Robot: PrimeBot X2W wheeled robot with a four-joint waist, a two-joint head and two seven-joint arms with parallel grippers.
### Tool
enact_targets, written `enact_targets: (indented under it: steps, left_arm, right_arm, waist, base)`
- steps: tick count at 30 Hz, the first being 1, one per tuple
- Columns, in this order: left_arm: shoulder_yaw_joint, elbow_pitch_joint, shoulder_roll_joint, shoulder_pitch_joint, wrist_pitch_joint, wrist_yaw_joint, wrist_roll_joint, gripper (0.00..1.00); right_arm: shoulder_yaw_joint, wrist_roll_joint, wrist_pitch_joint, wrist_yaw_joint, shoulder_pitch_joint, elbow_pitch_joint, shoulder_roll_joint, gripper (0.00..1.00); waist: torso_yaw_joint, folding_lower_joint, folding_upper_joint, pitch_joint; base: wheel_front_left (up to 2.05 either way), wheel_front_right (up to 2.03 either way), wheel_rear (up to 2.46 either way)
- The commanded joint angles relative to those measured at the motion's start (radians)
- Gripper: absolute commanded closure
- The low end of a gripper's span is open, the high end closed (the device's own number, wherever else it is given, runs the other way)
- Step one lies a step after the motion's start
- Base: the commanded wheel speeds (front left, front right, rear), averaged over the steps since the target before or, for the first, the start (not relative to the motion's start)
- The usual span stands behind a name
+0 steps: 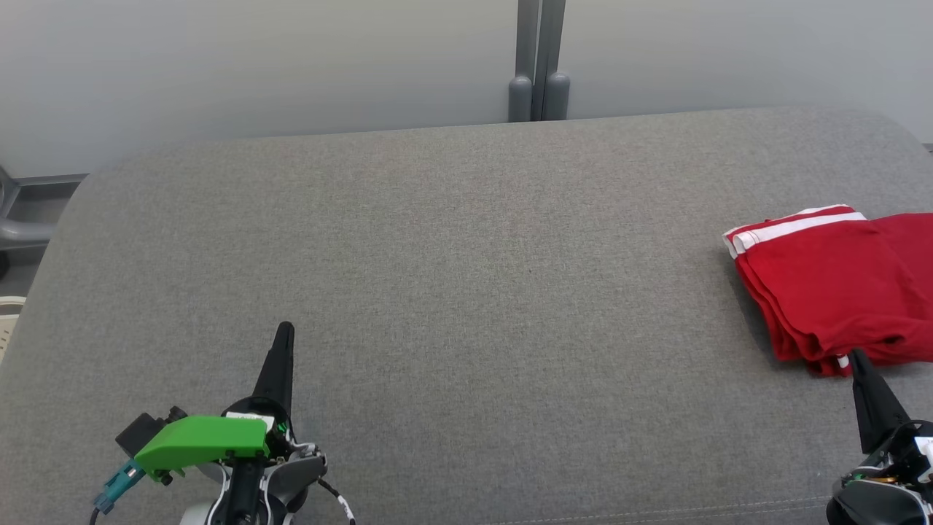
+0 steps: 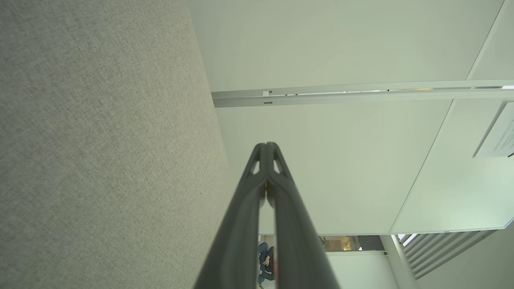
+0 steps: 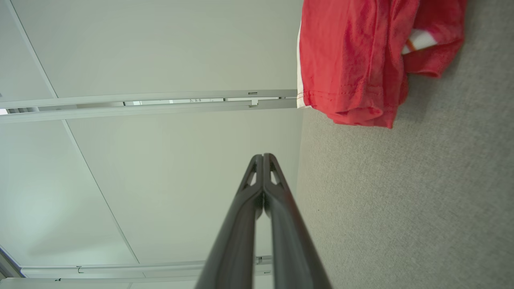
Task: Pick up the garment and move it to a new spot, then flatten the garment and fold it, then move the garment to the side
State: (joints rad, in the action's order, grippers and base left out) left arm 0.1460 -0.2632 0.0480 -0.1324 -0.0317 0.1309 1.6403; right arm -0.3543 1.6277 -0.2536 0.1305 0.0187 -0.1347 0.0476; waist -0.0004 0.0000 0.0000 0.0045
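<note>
The garment (image 1: 838, 284) is red with white stripes and lies folded in a bundle at the right edge of the grey padded surface (image 1: 466, 292). It also shows at the top of the right wrist view as the red garment (image 3: 361, 60). My right gripper (image 1: 854, 355) is shut with nothing in it, its tip just at the bundle's near edge; whether it touches the cloth I cannot tell. In its own view the right gripper (image 3: 263, 155) sits short of the cloth. My left gripper (image 1: 285, 327) is shut and empty at the lower left, far from the garment, tips together (image 2: 266, 143).
Pale wall panels (image 1: 255, 65) stand behind the surface, with a grey post (image 1: 539, 58) at the middle back. The surface's rounded left corner drops off near grey furniture (image 1: 22, 219). A person sits far off in the left wrist view (image 2: 266, 263).
</note>
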Motion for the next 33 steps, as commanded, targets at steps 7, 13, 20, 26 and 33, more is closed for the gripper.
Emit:
enact_targets:
  steps: [7, 13, 20, 26, 33]
  left_arm:
    - [-0.003, 0.0, 0.0, -0.012, 0.002, 0.004, 0.007, 1.0]
    - [-0.003, 0.0, 0.0, -0.012, 0.002, 0.004, 0.007, 1.0]
    - [-0.003, 0.0, 0.0, -0.012, 0.002, 0.004, 0.007, 1.0]
    - [-0.003, 0.0, 0.0, -0.012, 0.002, 0.004, 0.007, 1.0]
    - [-0.003, 0.0, 0.0, -0.012, 0.002, 0.004, 0.007, 1.0]
  right_arm:
    - [-0.002, 0.004, -0.001, 0.0, -0.004, 0.004, 0.005, 1.0]
    - [-0.002, 0.004, -0.001, 0.0, -0.004, 0.004, 0.005, 1.0]
    - [-0.002, 0.004, -0.001, 0.0, -0.004, 0.004, 0.005, 1.0]
    - [-0.002, 0.004, -0.001, 0.0, -0.004, 0.004, 0.005, 1.0]
    - [-0.002, 0.004, -0.001, 0.0, -0.004, 0.004, 0.005, 1.0]
  waist:
    - [0.0, 0.0, 0.0, 0.0]
    - [0.0, 0.0, 0.0, 0.0]
    - [0.0, 0.0, 0.0, 0.0]
    - [0.0, 0.0, 0.0, 0.0]
    - [0.0, 0.0, 0.0, 0.0]
  base:
    - [0.0, 0.0, 0.0]
    - [0.0, 0.0, 0.0]
    - [0.0, 0.0, 0.0]
    - [0.0, 0.0, 0.0]
    - [0.0, 0.0, 0.0]
